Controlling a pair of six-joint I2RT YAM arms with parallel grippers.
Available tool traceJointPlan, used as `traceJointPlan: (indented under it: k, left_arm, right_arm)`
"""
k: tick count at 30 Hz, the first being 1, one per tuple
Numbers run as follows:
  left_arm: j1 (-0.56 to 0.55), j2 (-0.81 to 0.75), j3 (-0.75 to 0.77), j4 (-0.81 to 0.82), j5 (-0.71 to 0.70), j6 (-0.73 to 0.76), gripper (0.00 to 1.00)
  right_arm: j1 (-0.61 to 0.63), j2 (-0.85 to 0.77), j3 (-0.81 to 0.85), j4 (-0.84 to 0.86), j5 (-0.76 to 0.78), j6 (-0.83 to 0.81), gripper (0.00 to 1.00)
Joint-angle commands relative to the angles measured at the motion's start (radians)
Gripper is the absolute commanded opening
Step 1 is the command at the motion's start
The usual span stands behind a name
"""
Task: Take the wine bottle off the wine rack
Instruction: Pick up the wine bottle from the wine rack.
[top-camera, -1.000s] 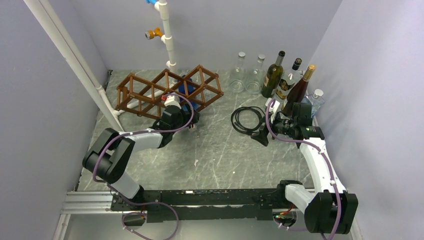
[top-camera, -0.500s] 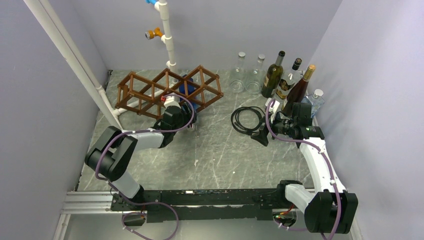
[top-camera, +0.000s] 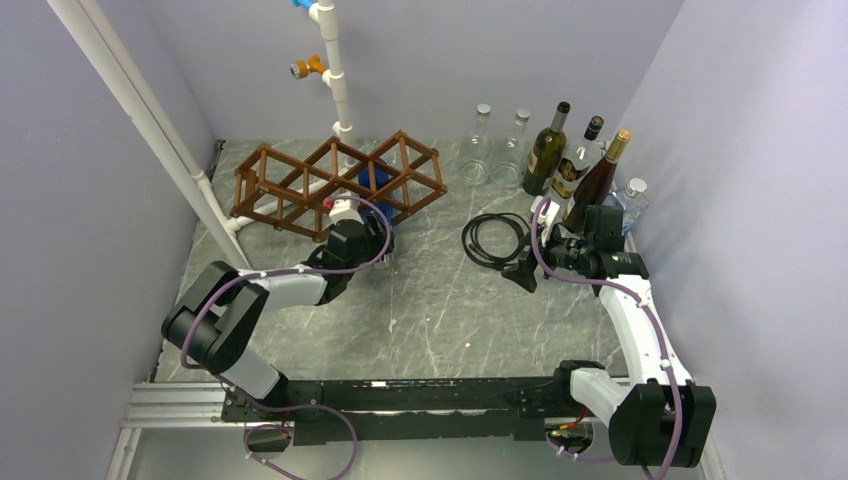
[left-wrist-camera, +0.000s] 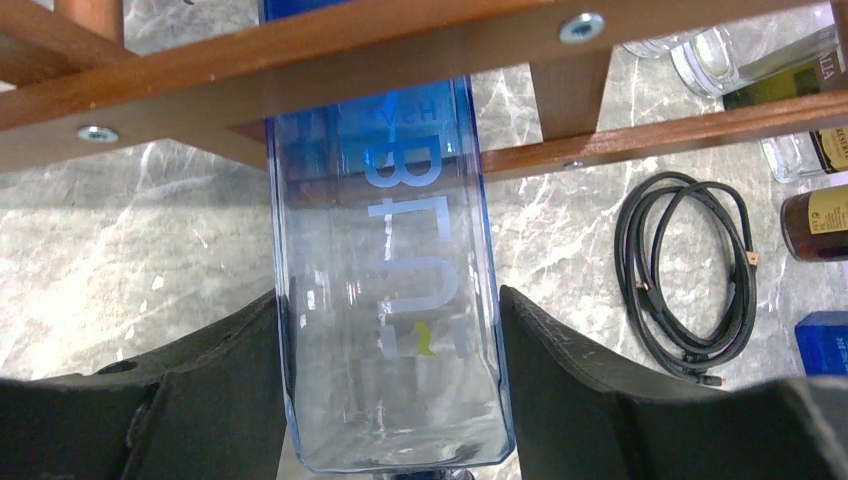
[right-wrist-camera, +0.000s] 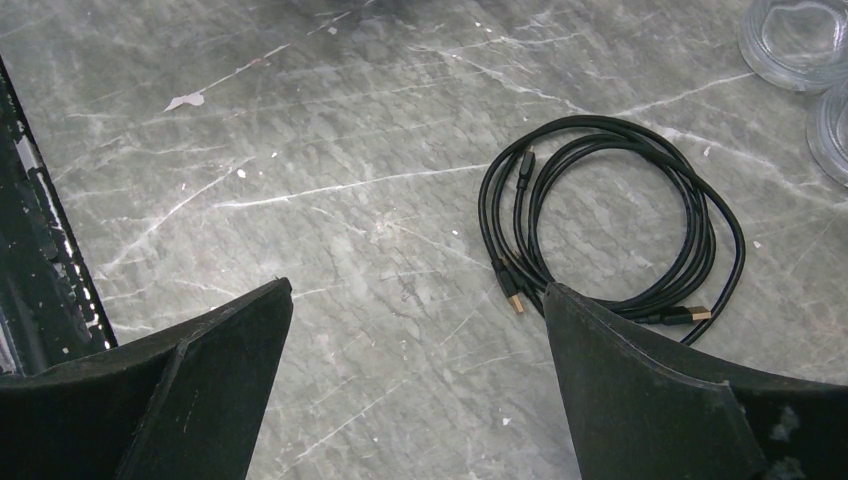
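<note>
The wine bottle is clear blue glass with pale lettering. It lies through a cell of the brown wooden wine rack, whose slats cross above it in the left wrist view. My left gripper is shut on the wine bottle's lower body, a black finger pressed to each side. From above, the left gripper sits at the rack's front, with the blue bottle showing inside the lattice. My right gripper hangs open over bare table, also seen as the right gripper from above.
A coiled black cable lies on the marble table between the arms. Several upright bottles and clear glass bottles stand at the back right. A white pipe rises behind the rack and another white pipe slants along the left wall.
The left gripper's jaws have closed onto the bottle's sides, and its wrist has shifted slightly back from the rack. The right arm has not moved.
</note>
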Motion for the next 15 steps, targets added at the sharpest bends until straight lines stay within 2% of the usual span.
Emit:
traceJointPlan:
  k: [1,15]
  left_arm:
    - [-0.034,-0.087,-0.021,0.070,-0.048,0.051,0.00]
    - [-0.065,-0.203,-0.175,0.196,-0.044,0.075,0.00]
  right_arm:
    - [0.001,-0.005,-0.001,0.027,-0.017,-0.008,1.00]
    - [0.001,-0.004,-0.004,0.029,-0.017,-0.010,1.00]
